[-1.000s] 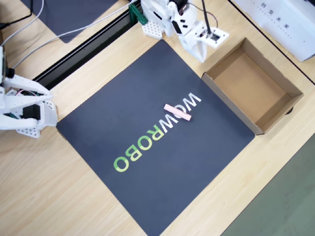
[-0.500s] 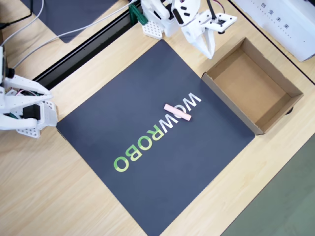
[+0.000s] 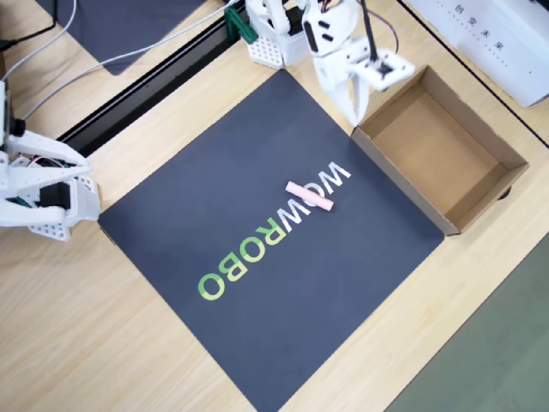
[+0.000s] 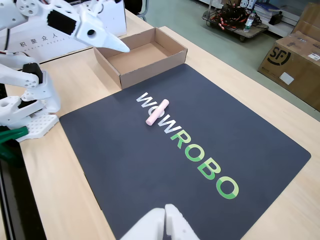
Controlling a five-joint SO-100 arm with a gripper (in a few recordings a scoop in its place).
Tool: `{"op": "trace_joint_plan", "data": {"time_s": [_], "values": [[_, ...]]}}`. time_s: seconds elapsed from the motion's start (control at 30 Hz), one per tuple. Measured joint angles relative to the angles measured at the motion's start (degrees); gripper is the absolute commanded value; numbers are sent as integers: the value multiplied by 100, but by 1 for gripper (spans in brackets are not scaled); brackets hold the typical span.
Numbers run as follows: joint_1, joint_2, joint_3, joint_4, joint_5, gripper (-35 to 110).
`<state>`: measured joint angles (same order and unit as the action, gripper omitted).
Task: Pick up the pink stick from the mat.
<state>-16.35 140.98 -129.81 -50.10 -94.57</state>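
Wooden table, mat (image 3: 214, 215) — pink stick (image 3: 309, 196) well apart from claw (image 3: 354, 112)

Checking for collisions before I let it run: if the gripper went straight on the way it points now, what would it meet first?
Probably the near wall of the cardboard box, or the mat corner beside it. The gripper tips point down toward that corner; depth is unclear. The pink stick lies farther on.
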Motion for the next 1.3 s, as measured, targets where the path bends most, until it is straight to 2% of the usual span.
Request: {"op": "trace_joint_plan", "data": {"time_s": [0.27, 0.53, 0.77, 0.9, 1.1, 1.23, 1.3], "values": [[-835, -1617, 835, 0, -527, 0], [-1521, -2979, 1635, -53, -1556, 0], [-1793, -4061, 2514, -773, -2698, 0], [-1986, -4491, 3059, -1617, -3489, 0], [-1942, -5115, 3568, -1854, -3867, 0], [-1890, -5590, 3938, -1863, -3911, 22], [-1854, -5810, 4148, -1863, -3920, 25]]}}
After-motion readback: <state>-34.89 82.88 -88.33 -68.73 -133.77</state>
